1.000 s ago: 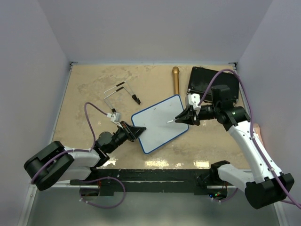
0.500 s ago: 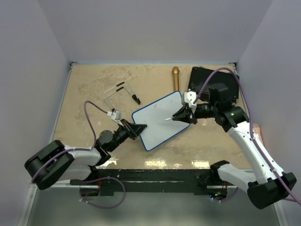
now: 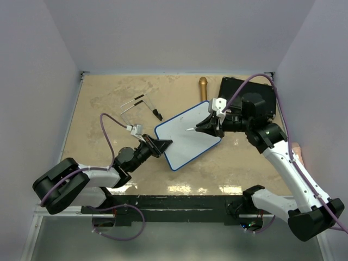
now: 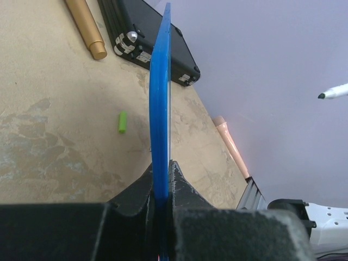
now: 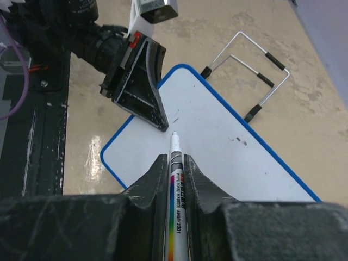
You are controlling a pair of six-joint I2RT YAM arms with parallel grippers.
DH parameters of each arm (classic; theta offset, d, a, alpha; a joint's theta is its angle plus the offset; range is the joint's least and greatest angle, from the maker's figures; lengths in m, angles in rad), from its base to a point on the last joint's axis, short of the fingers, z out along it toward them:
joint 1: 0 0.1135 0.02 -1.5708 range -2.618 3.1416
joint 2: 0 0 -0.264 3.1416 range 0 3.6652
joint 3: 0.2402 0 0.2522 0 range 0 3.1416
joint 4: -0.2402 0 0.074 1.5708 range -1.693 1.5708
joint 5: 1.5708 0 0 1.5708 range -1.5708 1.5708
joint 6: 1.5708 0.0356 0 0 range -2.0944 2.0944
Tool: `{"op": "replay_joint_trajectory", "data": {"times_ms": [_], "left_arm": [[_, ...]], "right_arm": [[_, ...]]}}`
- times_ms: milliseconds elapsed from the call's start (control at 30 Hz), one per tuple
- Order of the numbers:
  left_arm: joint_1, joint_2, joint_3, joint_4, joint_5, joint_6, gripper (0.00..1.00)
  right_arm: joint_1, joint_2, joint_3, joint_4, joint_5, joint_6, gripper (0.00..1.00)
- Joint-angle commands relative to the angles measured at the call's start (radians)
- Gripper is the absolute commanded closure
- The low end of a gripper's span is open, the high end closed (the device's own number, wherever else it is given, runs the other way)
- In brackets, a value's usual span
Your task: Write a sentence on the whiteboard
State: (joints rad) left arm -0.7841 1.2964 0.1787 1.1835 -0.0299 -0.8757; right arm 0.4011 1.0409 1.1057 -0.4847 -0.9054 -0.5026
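Pinching the whiteboard by its left edge in the left tool, over the middle of the desk. Clamping a marker tight in the right tool, tip pointed at the white face, not touching.

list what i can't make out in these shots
- Right wrist view: marks on the whiteboard, too small to read.
- Left wrist view: the whiteboard is edge on, its face hidden.
- Left wrist view: small green thing, too small to name.
- Top view: black case, partly behind the right arm.
- Right wrist view: marker label, cut off by the bottom edge.
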Motion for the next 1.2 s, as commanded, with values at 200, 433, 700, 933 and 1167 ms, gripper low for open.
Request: {"op": "replay_joint_trajectory", "data": {"times_ms": [200, 433, 700, 933, 1167], "left_arm": [[-0.018, 0.02, 0.087, 0.396, -0.008, -0.031, 1.0], [-0.026, 0.032, 0.088, 0.441, -0.015, -0.051, 1.0], [-0.027, 0.032, 0.082, 0.484, -0.034, -0.062, 1.0], [-0.029, 0.03, 0.081, 0.502, -0.045, -0.066, 1.0], [-0.035, 0.03, 0.085, 0.508, -0.05, -0.065, 1.0]], "right_arm": [[0.154, 0.056, -0.037, 0.282, 0.171, 0.194, 1.0], [0.199, 0.111, -0.05, 0.319, 0.267, 0.21, 1.0], [0.212, 0.126, -0.083, 0.34, 0.321, 0.208, 1.0], [0.24, 0.15, -0.084, 0.347, 0.352, 0.208, 1.0], [0.257, 0.177, -0.084, 0.365, 0.393, 0.222, 1.0]]}}
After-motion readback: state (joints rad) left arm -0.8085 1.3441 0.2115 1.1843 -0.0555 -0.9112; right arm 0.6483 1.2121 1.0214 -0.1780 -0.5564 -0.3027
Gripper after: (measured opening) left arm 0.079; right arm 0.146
